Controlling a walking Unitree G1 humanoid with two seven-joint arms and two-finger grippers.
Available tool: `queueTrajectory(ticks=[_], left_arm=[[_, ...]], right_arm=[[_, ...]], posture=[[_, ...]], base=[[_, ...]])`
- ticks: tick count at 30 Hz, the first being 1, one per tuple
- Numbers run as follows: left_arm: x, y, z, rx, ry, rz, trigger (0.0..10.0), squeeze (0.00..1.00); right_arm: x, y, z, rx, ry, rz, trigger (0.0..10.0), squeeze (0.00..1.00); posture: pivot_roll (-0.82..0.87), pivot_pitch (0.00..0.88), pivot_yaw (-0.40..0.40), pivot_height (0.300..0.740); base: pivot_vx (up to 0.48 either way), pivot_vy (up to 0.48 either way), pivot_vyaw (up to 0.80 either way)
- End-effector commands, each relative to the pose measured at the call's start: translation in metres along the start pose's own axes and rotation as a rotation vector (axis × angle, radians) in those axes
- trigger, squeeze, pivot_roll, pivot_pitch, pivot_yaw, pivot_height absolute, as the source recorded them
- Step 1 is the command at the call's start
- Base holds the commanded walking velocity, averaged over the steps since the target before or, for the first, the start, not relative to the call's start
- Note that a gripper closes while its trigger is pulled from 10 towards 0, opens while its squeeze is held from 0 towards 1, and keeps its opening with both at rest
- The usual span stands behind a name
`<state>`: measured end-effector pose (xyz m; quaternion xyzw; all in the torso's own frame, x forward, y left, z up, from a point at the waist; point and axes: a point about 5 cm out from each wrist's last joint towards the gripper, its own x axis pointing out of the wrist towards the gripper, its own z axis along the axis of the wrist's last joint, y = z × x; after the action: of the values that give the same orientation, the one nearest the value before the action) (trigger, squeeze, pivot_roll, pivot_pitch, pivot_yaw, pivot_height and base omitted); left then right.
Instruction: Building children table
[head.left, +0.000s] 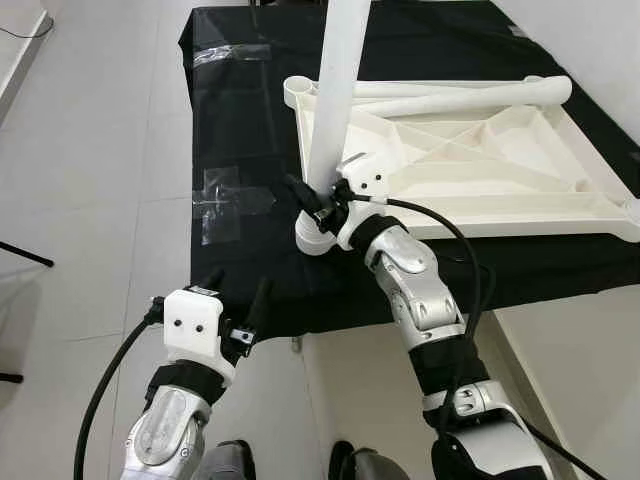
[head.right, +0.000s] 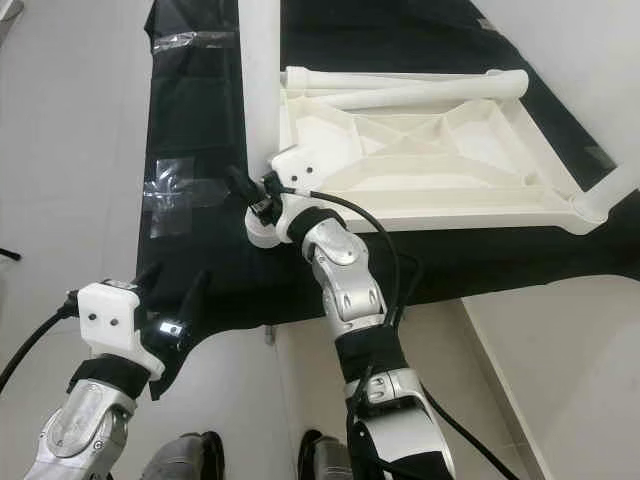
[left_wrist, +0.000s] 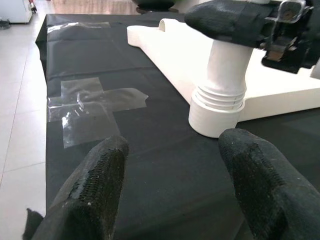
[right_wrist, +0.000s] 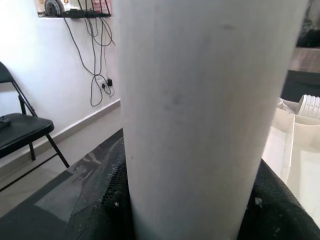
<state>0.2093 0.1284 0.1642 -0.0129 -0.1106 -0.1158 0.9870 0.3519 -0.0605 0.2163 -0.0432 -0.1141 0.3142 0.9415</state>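
Nearest the lens: left tool (head.left: 237, 300), fingers (left_wrist: 95, 190) spread apart and gripping nothing, poised at the near edge of the black-draped tabletop (head.left: 250, 110). Farther in, right tool (head.left: 318, 205) clamped around a white leg (head.left: 338, 90), black pads pressed to both sides of the tube in the right wrist view. Leg upright, threaded lower end seated in the round corner socket (left_wrist: 217, 116) of the white top (head.left: 480, 160), overturned on the cloth with ribbed underside facing up. Two more legs (head.left: 470, 95) lying flat along the far rim of the top; another socket (head.left: 298, 92) at the far left corner. Crossed strips of clear tape (head.left: 225, 200) stuck on the cloth left of the socket, a further strip (head.left: 230, 55) near the far edge. Pale tiled floor (head.left: 90, 150) all round; folding chair (right_wrist: 22, 127) and dangling cables (right_wrist: 95, 60) against a white wall behind.
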Motion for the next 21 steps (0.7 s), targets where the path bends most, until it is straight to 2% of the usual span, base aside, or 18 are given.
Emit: queueTrajectory(ticks=[1, 2, 3, 4, 5, 7, 8, 13, 14, 21], left_arm=[[-0.002, 0.000, -0.005, -0.002, 0.027, -0.001, 10.0, 0.00], [-0.001, -0.001, -0.005, -0.004, 0.027, -0.003, 10.0, 0.00], [-0.001, -0.001, -0.005, -0.004, 0.027, -0.003, 10.0, 0.00], [-0.001, -0.002, -0.005, -0.004, 0.027, -0.003, 10.0, 0.00], [-0.001, -0.002, -0.005, -0.005, 0.026, -0.004, 10.0, 0.00], [-0.001, -0.002, -0.005, -0.006, 0.027, -0.004, 10.0, 0.00], [-0.001, -0.002, -0.005, -0.007, 0.028, -0.004, 10.0, 0.00], [-0.001, -0.003, -0.004, -0.005, 0.027, -0.005, 10.0, 0.00], [-0.002, -0.002, -0.004, -0.003, 0.028, -0.004, 10.0, 0.00], [-0.004, -0.001, -0.003, 0.000, 0.034, 0.000, 10.0, 0.00]], right_arm=[[-0.010, 0.003, -0.020, 0.007, 0.106, 0.063, 10.0, 0.32], [-0.010, 0.012, -0.015, 0.023, 0.094, 0.233, 10.0, 1.00], [-0.010, 0.012, -0.015, 0.023, 0.094, 0.233, 10.0, 1.00], [-0.011, 0.015, -0.014, 0.033, 0.093, 0.306, 10.0, 1.00], [-0.012, 0.015, -0.006, -0.006, 0.067, 0.446, 10.0, 1.00], [-0.010, 0.010, 0.004, -0.021, 0.031, 0.538, 10.0, 1.00], [-0.007, 0.005, 0.008, -0.024, 0.025, 0.553, 10.0, 0.01], [0.001, -0.002, 0.015, -0.042, 0.012, 0.609, 10.0, 0.00], [0.004, -0.003, 0.020, -0.040, 0.000, 0.683, 10.0, 0.00], [0.012, -0.003, 0.034, 0.017, -0.035, 0.791, 10.0, 0.00]], posture=[[0.11, 0.231, -0.084, 0.740], [0.11, 0.233, -0.083, 0.740], [0.11, 0.233, -0.083, 0.740], [0.11, 0.233, -0.083, 0.740], [0.11, 0.240, -0.082, 0.740], [0.11, 0.240, -0.083, 0.740], [0.11, 0.245, -0.086, 0.740], [0.13, 0.256, -0.090, 0.740], [0.13, 0.260, -0.091, 0.740], [0.16, 0.270, -0.086, 0.740]], base=[[0.000, 0.000, 0.00], [0.000, 0.000, 0.00], [0.000, 0.000, 0.00], [0.000, 0.000, 0.00], [0.000, 0.000, 0.00], [0.000, 0.000, 0.00], [0.000, 0.000, 0.00], [0.000, 0.000, 0.00], [0.000, 0.000, 0.00], [0.000, 0.000, 0.00]])
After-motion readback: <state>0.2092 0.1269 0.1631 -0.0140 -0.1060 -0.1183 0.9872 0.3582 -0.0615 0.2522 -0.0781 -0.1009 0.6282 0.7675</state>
